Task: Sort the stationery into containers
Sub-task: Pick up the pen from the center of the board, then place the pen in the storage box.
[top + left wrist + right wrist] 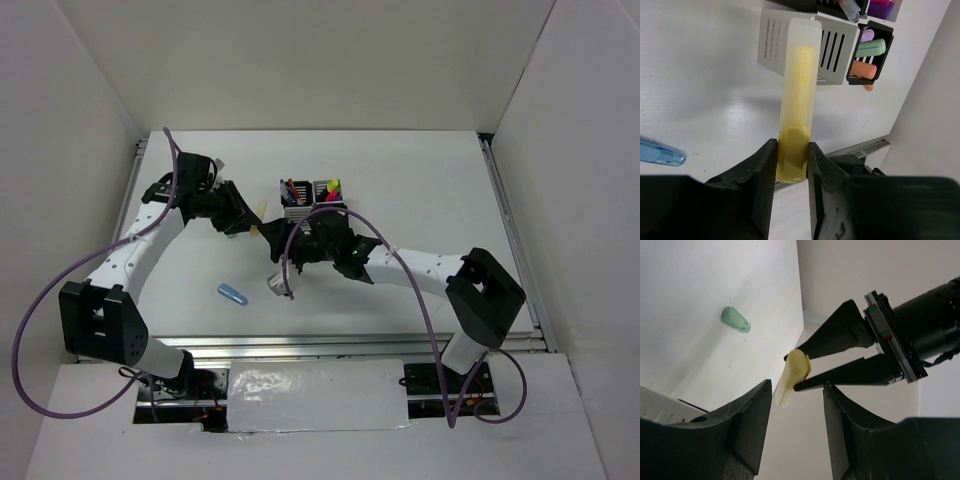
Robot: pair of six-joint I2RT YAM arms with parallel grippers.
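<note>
My left gripper (791, 150) is shut on the lower end of a stubby pale yellow marker (799, 95), which points towards the containers (827, 47). In the top view this gripper (245, 222) holds the marker (258, 229) left of the block of containers (311, 192). One black cup (852, 75) holds pastel markers, and other cups hold pens and bright highlighters. My right gripper (796, 397) stands open and empty, facing the yellow marker (791, 376) a little beyond its fingertips. In the top view it (287, 254) sits just in front of the containers.
A light blue marker (232, 293) lies on the table in front of the left gripper, seen also as a blue marker (660, 154). A translucent green marker (735, 320) lies near it, and it (275, 285) shows faintly from above. White walls enclose the table.
</note>
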